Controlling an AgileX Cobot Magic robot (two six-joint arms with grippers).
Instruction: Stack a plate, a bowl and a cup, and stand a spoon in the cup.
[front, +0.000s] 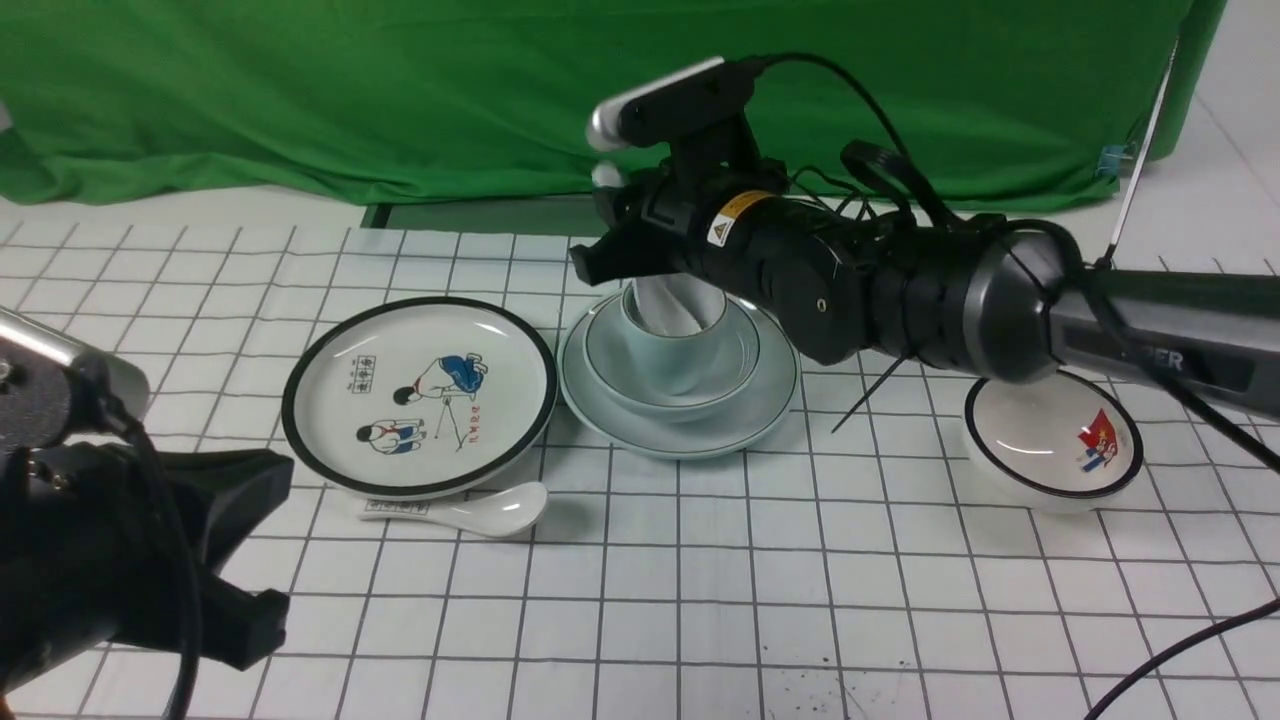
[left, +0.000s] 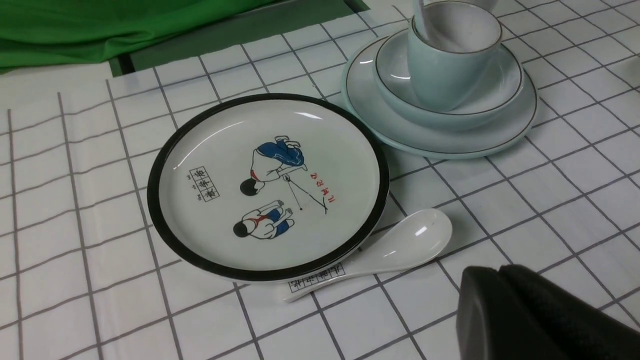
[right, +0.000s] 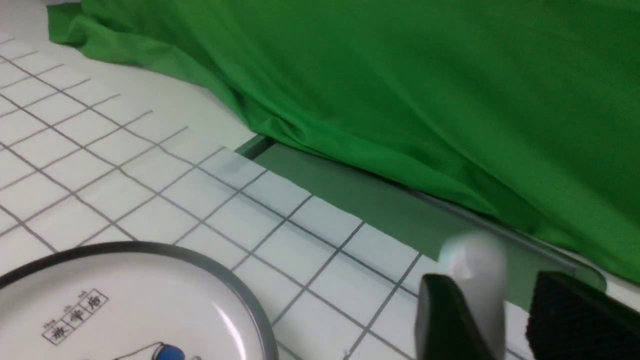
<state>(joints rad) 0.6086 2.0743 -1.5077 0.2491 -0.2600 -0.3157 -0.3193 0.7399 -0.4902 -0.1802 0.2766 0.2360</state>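
The pale blue-green plate (front: 775, 400) lies mid-table with the bowl (front: 748, 352) on it and the pale blue cup (front: 672, 365) standing in the bowl. The white spoon (front: 672, 300) stands in the cup, handle up. My right gripper (front: 598, 225) is above the cup, around the handle. In the right wrist view the handle (right: 475, 265) lies against one finger, with a gap to the other, so the gripper (right: 492, 280) is open. My left gripper (front: 280, 545) is shut and empty at the near left, as the left wrist view (left: 500, 272) shows. That view also holds the stack: plate (left: 500, 135), bowl (left: 500, 95), cup (left: 445, 70).
A black-rimmed cartoon plate (front: 420, 395) lies left of the stack. A printed-handle spoon (front: 470, 510) lies at its near edge. A black-rimmed bowl with a red flag (front: 1055, 440) sits at the right under my right arm. Green cloth (front: 400, 90) hangs at the back.
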